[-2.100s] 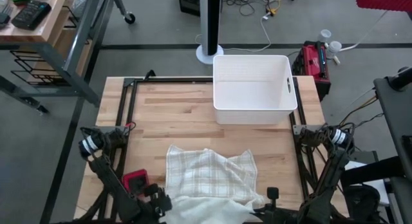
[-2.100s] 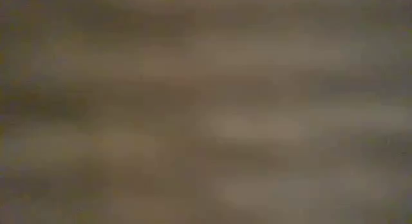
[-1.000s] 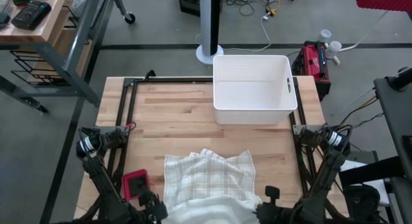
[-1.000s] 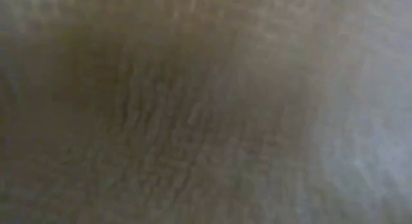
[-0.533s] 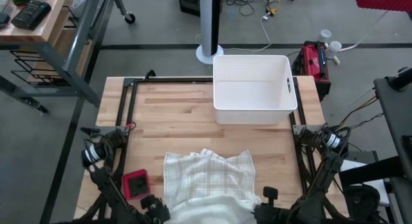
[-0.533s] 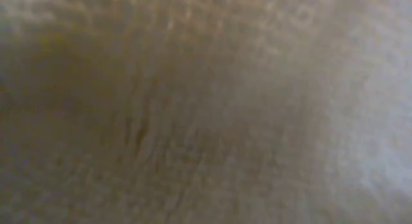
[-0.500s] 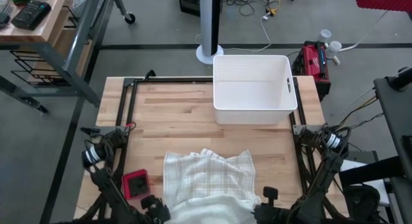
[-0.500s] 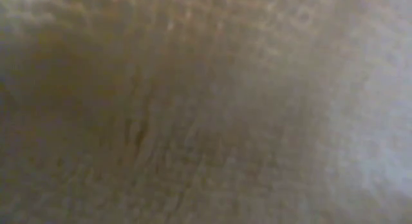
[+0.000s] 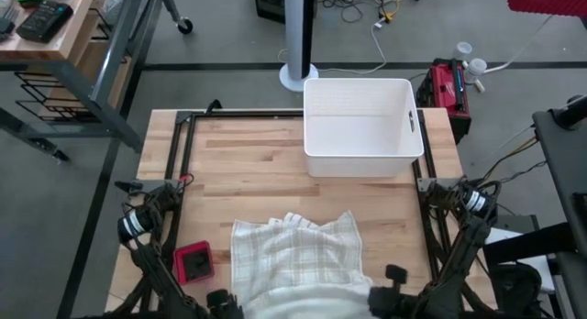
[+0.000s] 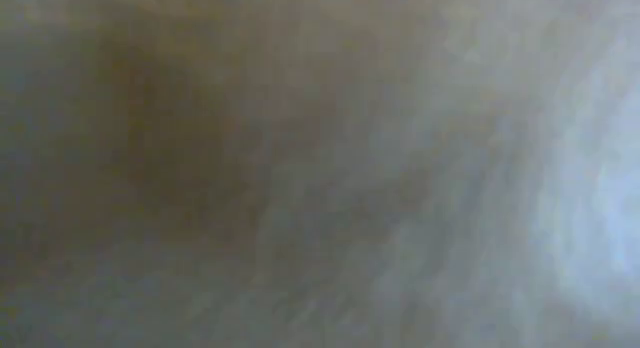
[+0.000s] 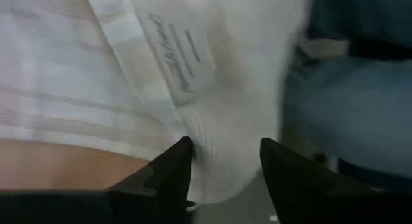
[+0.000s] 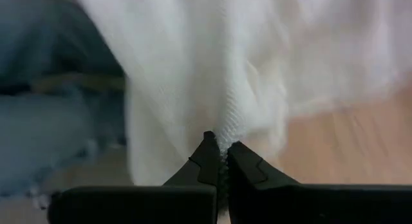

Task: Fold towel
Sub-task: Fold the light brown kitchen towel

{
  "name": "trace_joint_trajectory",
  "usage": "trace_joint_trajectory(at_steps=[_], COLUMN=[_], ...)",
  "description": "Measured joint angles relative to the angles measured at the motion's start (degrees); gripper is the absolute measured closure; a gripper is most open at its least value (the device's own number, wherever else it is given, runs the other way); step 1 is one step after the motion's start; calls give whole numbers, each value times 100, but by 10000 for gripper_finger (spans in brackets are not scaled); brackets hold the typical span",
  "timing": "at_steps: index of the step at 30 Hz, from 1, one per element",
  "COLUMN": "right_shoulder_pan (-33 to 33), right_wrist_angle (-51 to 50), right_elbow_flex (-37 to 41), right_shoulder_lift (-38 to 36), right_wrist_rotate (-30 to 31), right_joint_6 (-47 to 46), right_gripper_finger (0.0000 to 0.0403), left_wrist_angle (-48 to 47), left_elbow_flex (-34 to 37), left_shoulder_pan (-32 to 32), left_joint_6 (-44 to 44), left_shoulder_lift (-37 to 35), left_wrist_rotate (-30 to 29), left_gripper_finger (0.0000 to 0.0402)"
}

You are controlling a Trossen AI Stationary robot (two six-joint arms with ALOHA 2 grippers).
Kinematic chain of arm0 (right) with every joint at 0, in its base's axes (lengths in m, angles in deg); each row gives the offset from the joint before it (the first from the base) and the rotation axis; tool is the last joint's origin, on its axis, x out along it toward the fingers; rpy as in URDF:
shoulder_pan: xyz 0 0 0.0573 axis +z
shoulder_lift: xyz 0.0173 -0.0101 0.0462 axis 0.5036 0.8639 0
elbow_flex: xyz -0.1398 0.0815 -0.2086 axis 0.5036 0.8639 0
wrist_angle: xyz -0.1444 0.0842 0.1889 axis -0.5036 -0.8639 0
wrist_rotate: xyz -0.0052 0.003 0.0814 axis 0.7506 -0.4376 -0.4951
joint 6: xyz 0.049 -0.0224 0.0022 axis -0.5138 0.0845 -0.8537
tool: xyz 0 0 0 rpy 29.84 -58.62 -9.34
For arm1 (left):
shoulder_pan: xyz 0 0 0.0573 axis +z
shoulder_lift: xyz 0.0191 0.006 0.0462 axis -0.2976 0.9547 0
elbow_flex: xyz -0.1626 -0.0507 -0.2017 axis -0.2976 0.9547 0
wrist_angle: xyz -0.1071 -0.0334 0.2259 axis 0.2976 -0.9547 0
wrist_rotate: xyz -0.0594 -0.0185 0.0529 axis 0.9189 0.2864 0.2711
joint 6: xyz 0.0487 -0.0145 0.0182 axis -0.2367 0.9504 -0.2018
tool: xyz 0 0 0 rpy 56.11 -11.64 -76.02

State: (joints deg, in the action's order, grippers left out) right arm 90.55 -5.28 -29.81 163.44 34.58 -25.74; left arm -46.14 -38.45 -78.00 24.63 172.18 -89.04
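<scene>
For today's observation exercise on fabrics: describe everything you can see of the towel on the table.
The towel is white woven cloth with faint tan check stripes and a sewn label. It lies rumpled, partly doubled over, on the wooden table near its front edge, clear of the white bin. The right pincer is shut on a pinch of its edge; the left pincer stands open around a fold.

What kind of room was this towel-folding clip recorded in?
Most likely a robotics lab or workshop. The wooden table stands on a bare grey floor with loose cables, a metal-framed workbench stands beside it, and a red tool case lies next to the white bin.
</scene>
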Motion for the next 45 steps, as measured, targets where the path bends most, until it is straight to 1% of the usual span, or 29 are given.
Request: trace_joint_trajectory(at_steps=[3, 5, 8, 12, 14, 16, 18, 22, 29, 32, 38, 41, 43, 45], right_shoulder_pan=[123, 179, 231, 233, 233, 233, 233, 233, 233, 233, 230, 228, 228, 228], right_wrist_angle=[-750, -906, -858, -818, -804, -731, -718, -692, -680, -628, -582, -579, -571, -569], right_elbow_flex=[4, 24, 37, 41, 42, 42, 43, 44, 44, 47, 55, 70, 77, 92], right_shoulder_lift=[-2, 2, 2, 2, 2, 2, 4, 4, 7, 9, 9, 9, 9, 9], right_wrist_rotate=[-239, -228, -24, 12, 14, 38, 124, 184, 195, 233, 324, 332, 348, 450], right_joint_6=[-798, -1007, -987, -970, -920, -860, -824, -821, -798, -753, -731, -731, -733, -733], right_gripper_finger=[403, 403, 403, 403, 403, 403, 403, 403, 403, 403, 403, 403, 403, 403], left_wrist_angle=[47, -91, -158, -156, -151, -150, -68, 166, 126, 457, 1062, 1159, 1160, 1159], left_elbow_flex=[-2, 0, 0, 0, 0, 0, 19, 38, 285, 417, 463, 463, 463, 463], left_shoulder_pan=[-36, -31, -9, 57, 108, 181, 286, 453, 533, 538, 510, 505, 503, 479], left_joint_6=[-118, -196, -405, -535, -676, -850, -1001, -1244, -507, -458, -745, -992, -1059, -1063], left_shoulder_lift=[-98, -117, -129, -130, -132, -132, -123, 42, 142, 144, 144, 142, 142, 142], left_wrist_rotate=[-10, -193, -849, -1956, -2364, -2571, -2528, -2089, -1746, -1574, -1435, -1145, -1103, -1220], left_gripper_finger=[235, 244, 258, 276, 284, 290, 295, 298, 284, 279, 272, 271, 278, 306])
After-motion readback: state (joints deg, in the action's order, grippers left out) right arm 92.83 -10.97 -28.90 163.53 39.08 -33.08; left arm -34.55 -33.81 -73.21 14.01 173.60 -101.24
